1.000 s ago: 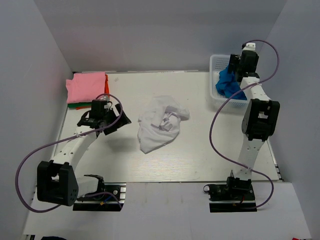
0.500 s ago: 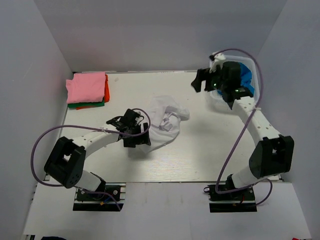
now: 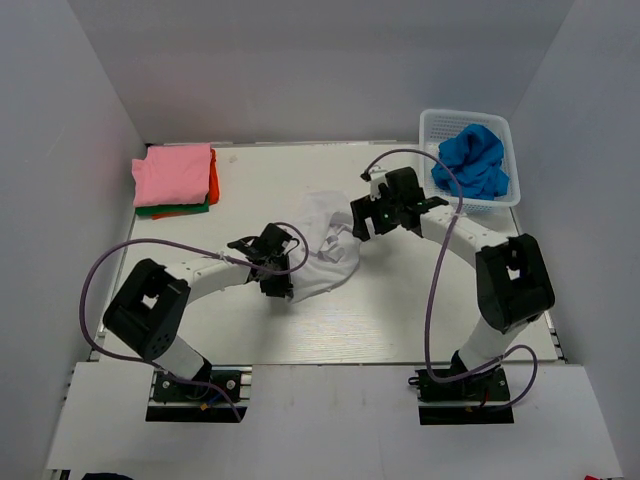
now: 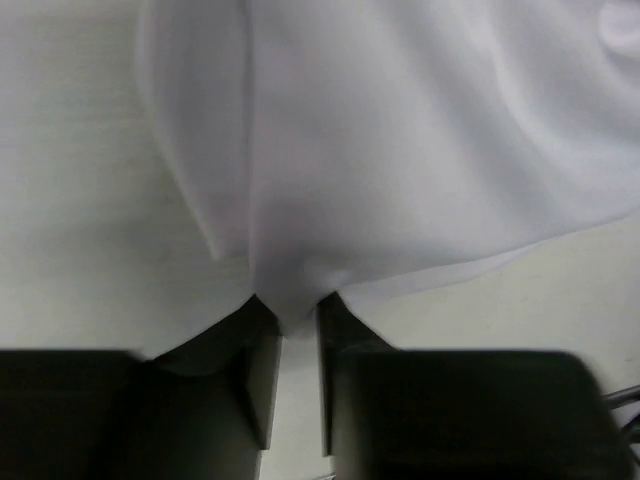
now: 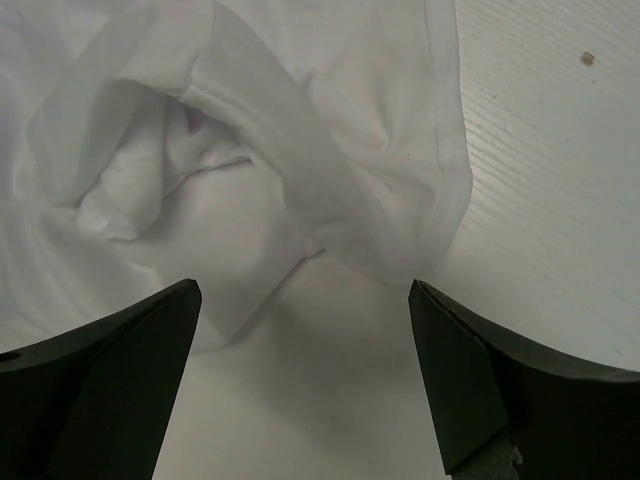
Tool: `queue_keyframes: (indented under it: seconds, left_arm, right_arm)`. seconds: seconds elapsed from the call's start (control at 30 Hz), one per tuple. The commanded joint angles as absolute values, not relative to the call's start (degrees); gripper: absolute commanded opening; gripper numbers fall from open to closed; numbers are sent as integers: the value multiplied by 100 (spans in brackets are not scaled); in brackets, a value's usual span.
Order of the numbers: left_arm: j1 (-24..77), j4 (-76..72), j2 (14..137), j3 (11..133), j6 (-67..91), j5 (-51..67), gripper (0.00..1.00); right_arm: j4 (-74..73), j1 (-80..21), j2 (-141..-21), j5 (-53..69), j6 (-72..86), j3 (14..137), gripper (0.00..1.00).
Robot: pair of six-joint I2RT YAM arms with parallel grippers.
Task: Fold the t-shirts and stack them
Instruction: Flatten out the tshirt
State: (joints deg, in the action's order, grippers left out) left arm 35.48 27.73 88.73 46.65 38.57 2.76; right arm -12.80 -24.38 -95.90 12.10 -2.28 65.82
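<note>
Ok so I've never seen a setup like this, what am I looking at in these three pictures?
Two robot arms are bolted to a table. One picture looks down from above; the other two come from a camera on each wrist. On the table lie a crumpled white t-shirt, a folded stack with a pink t-shirt on top, and a white basket holding a blue t-shirt. The left gripper pinches an edge of the white t-shirt; the right gripper is open at its opposite side, holding nothing.
</note>
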Motion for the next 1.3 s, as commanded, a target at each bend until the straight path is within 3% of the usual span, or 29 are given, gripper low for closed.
queue_keyframes:
  seconds: [0.0, 0.1, 0.13, 0.23, 0.27, 0.3, 0.33, 0.37, 0.5, 0.8, 1.0, 1.27]
  left_arm:
    - [3621, 2452, 9035, 4588, 3989, 45, 26]
    - [3621, 2452, 9097, 4641, 4192, -184, 0]
    - [3621, 2504, 9001, 4693, 4192, -324, 0]
    - [3621, 2706, 8728, 4842, 4245, -544, 0]
    - [3621, 2785, 8658, 4904, 4245, -771, 0]
    - [3621, 2951, 8509, 4965, 4245, -887, 0]
    - [3621, 3031, 8438, 5088, 4245, -1105, 0]
    - [3621, 3102, 8359, 5141, 4245, -1221, 0]
    - [3621, 3480, 7867, 5457, 4245, -1765, 0]
    - [3507, 4244, 6663, 6853, 4245, -3284, 0]
    - [3507, 4895, 5855, 7769, 4367, -4191, 0]
    - [3507, 4545, 4782, 8042, 3912, -4025, 0]
  right_arm:
    - [-556, -2540, -9861, 809, -492, 6522, 90]
    - [-344, -2593, -10098, 563, -528, 6591, 88]
    - [-282, -2584, -10133, 606, -519, 6618, 88]
    - [-62, -2584, -10230, 782, -326, 6723, 71]
    - [112, -2584, -10239, 1035, -221, 6724, 61]
    - [271, -2558, -10231, 1124, -159, 6732, 31]
    - [377, -2558, -10204, 1238, -132, 6724, 11]
    - [430, -2549, -10187, 1344, -45, 6724, 0]
    - [370, -2540, -9732, 1135, 184, 6750, 0]
    - [124, -2400, -7498, -1876, 773, 6557, 0]
    - [-263, -2338, -6286, -3022, 730, 6855, 0]
    - [-308, -2338, -5012, -2954, 633, 6847, 0]
